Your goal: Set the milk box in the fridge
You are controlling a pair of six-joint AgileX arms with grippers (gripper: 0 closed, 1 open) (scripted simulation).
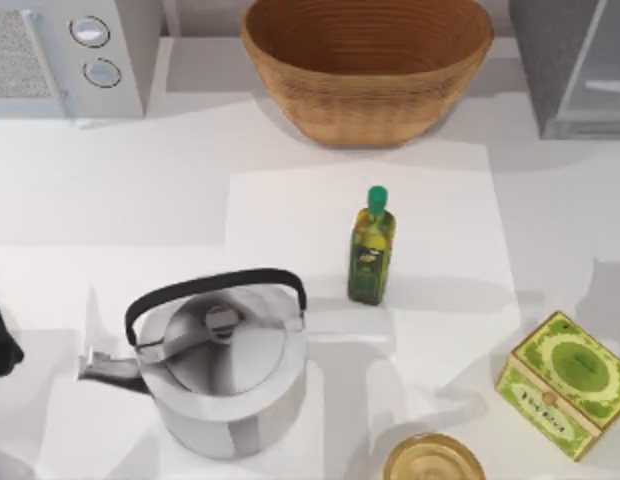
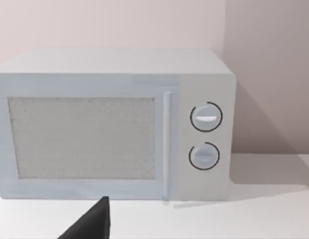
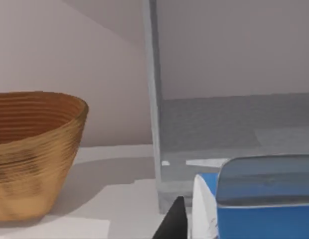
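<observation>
Right gripper carries the milk box, apparently clamped, just before the fridge | Risk: carton clipping fridge's front edge, slipping | Left gripper: grip unreadable, facing microwave

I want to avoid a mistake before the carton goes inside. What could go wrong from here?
1. In the right wrist view the milk box sits close before the fridge, whose pale front edge stands beside the path; the carton might clip it.
2. The basket stands near that edge, so a sideways correction could brush it.
3. How firmly the carton is gripped cannot be judged here, so it may slip.
</observation>
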